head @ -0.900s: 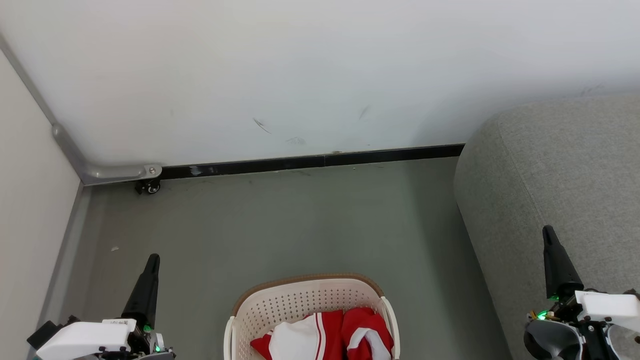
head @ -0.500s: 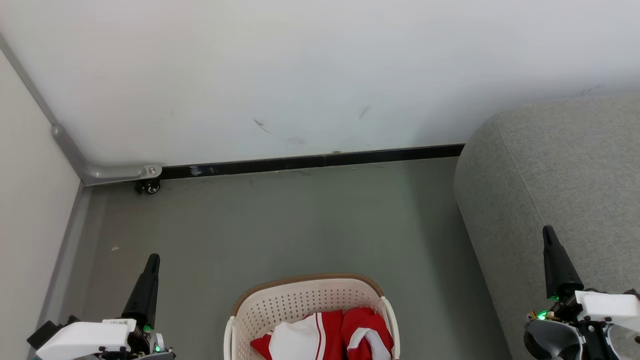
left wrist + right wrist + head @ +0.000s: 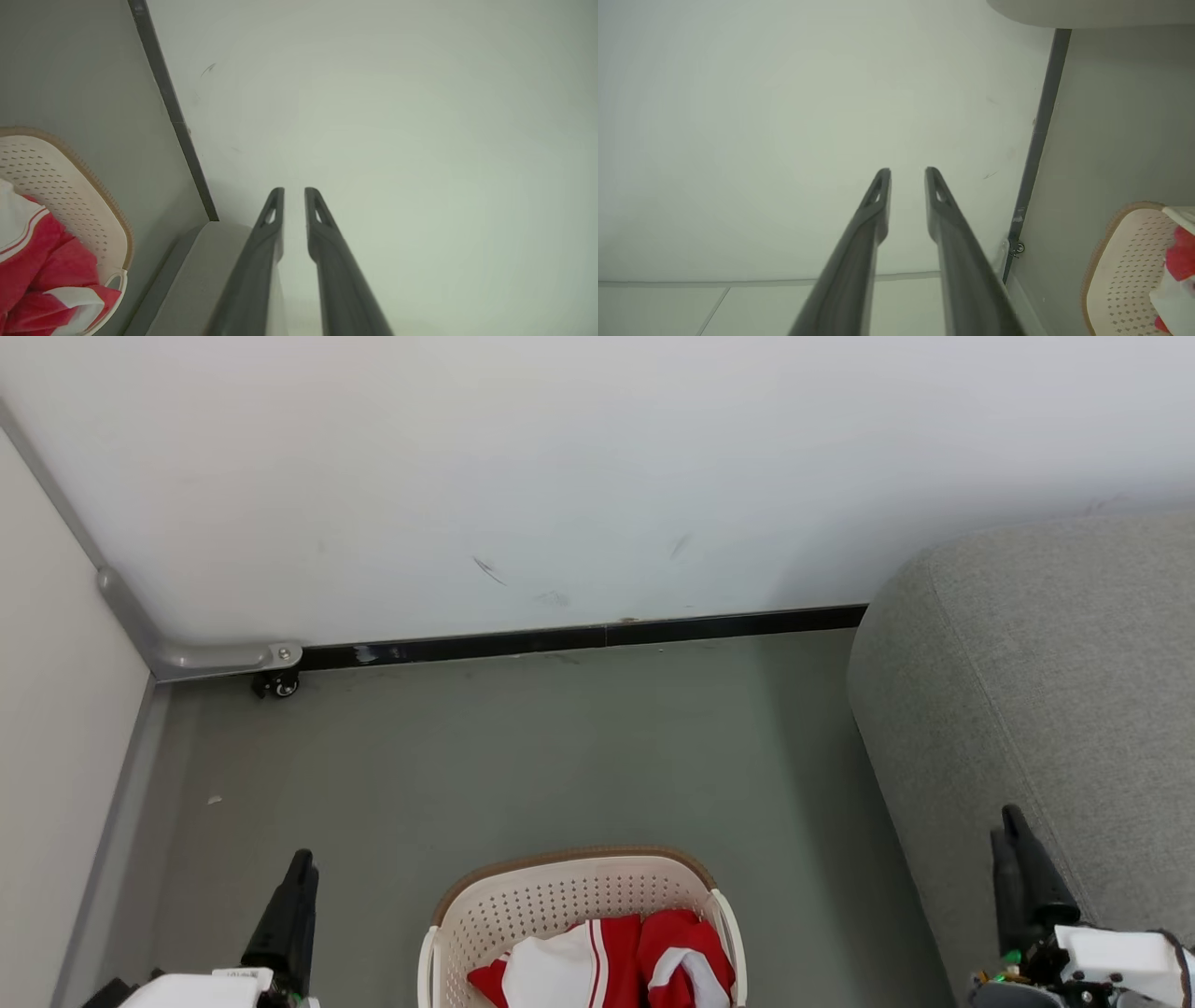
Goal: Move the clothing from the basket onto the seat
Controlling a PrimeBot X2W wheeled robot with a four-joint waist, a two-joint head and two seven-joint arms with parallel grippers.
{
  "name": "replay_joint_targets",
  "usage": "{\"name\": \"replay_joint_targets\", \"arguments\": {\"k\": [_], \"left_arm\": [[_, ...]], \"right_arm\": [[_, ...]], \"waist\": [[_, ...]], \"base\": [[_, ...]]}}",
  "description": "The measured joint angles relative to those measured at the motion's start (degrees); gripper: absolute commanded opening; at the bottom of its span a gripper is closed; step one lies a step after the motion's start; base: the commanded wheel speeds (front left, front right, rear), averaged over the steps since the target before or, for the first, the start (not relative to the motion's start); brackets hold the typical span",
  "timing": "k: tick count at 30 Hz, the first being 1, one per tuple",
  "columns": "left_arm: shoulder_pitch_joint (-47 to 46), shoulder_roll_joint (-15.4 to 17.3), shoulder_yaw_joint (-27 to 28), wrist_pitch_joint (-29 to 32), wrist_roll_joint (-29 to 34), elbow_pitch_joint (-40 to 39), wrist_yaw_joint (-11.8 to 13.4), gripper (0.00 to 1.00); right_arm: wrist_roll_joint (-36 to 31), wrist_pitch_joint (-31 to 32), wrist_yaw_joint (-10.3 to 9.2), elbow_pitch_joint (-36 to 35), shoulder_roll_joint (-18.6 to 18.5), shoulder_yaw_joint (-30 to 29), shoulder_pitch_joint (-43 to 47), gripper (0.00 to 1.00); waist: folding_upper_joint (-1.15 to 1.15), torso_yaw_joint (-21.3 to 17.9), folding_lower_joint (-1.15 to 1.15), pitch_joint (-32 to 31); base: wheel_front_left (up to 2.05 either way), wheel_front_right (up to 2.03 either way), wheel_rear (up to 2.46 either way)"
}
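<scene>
Clothing lies in the basket at bottom centre, the seat at right edge. Left gripper and right gripper each show a narrow gap, holding nothing.

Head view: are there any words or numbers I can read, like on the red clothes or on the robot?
No text can be read.
The clothing in the basket: no letters or numbers show.
Small label on the white casing behind the left gripper: too small to read.
</scene>
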Motion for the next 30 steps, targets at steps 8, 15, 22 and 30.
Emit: {"name": "replay_joint_targets", "arguments": {"k": [8,15,22,30], "left_arm": [[0.91,-0.15,-1.05,-1.13,0.62,0.24,0.01,1.00],[0.91,-0.12,-2.32,-2.80,3.01,-0.36,0.19,1.00],[0.91,0.02,-3.41,-4.12,7.24,-1.26,0.53,1.00],[0.91,0.12,-3.68,-5.89,13.44,-2.93,1.45,1.00]], "right_arm": [[-0.38,-1.08,0.00,0.26,0.19,0.87,1.16,1.00],[-2.03,-2.56,0.00,-0.09,0.19,2.15,1.17,1.00],[-5.77,-3.99,0.00,-0.31,0.16,2.83,1.18,1.00],[-12.17,-5.70,0.00,-1.07,0.05,3.26,1.17,1.00]], "waist": [[0.00,0.01,0.00,-0.01],[0.00,0.03,0.01,-0.05],[0.00,0.06,0.12,-0.16],[0.00,0.13,0.49,-0.46]], "base": [[0.00,0.00,0.00],[0.00,0.00,0.00],[0.00,0.00,0.00],[0.00,0.00,0.00]]}}
